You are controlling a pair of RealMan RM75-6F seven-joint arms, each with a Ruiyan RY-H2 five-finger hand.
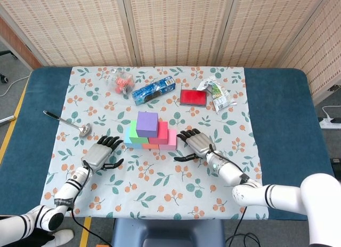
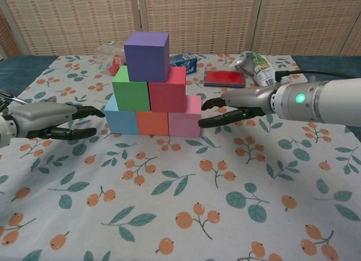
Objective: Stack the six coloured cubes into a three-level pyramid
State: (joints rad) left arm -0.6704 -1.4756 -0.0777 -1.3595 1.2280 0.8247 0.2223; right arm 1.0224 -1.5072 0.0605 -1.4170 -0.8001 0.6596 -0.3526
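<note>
- The cube pyramid stands complete on the tablecloth: three levels, purple cube on top.
- My left hand is beside it, fingers spread, holding nothing.
- My right hand (also empty, fingers apart) is near the pink cube.

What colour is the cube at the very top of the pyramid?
Purple. The top cube shows best in the chest view, sitting on the green and red cubes.

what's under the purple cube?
The purple cube sits on the green cube and the red cube, straddling their seam. Its underside and the tops it covers can't be seen.
</note>
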